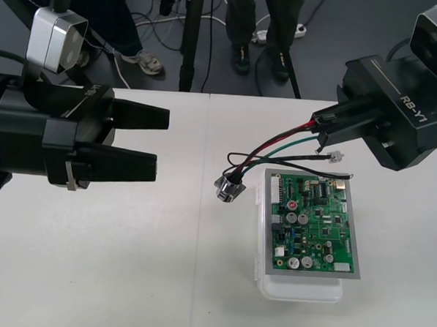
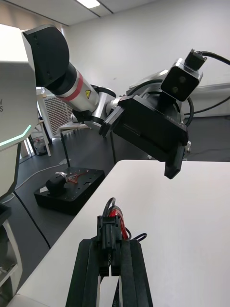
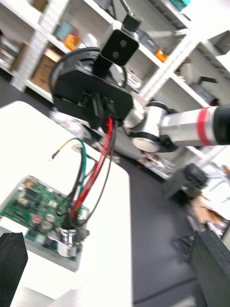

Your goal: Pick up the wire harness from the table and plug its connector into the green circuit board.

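front view, looking steeply down. the right gripper [image 1: 324,127] enters from the upper right of the frame and is clamped on the small black plug [image 2: 109,229] of the wire harness [image 1: 278,143]. in the right wrist view we see the plug pinched between its 2 black fingers [image 2: 128,273], with red and black wires looping out just past it. from this gripper the red, black and green wires run down and to the left across the centre of the frame, passing over the upper edge of the green circuit board [image 1: 312,221]. they end at the round metal socket [image 1: 230,186], just beside the board's upper left corner; we cannot tell whether the socket touches the table [image 1: 125,268]. the plug is held apart from the board. the board lies on its white base [image 1: 300,291], right of centre in the lower half of the frame. the left gripper [image 1: 161,142] hovers at the left of the frame, well apart from the harness, its 2 fingers spread wide.
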Action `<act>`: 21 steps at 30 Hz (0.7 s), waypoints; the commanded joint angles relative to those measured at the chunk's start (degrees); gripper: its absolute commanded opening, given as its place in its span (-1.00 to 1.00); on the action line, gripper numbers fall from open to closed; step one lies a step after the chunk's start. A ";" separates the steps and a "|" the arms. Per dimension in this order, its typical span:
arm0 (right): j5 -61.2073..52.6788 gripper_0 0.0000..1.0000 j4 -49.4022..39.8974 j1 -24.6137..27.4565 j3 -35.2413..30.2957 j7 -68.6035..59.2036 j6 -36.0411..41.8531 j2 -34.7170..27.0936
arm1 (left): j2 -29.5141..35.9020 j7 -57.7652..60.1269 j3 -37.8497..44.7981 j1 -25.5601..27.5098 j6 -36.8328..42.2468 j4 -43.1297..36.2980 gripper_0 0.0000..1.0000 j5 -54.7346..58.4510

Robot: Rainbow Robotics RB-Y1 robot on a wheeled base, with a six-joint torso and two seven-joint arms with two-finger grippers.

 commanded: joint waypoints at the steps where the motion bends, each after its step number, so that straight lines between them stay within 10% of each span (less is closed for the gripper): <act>1: 0.22 -1.00 -4.19 1.41 0.09 -5.62 3.06 -2.90 | -0.05 -4.38 2.60 4.72 10.12 -5.79 1.00 -3.41; 21: 0.92 -1.00 -21.33 12.75 -2.02 -11.07 23.10 -10.02 | -13.67 -4.64 -3.37 4.46 15.30 -12.20 1.00 -20.46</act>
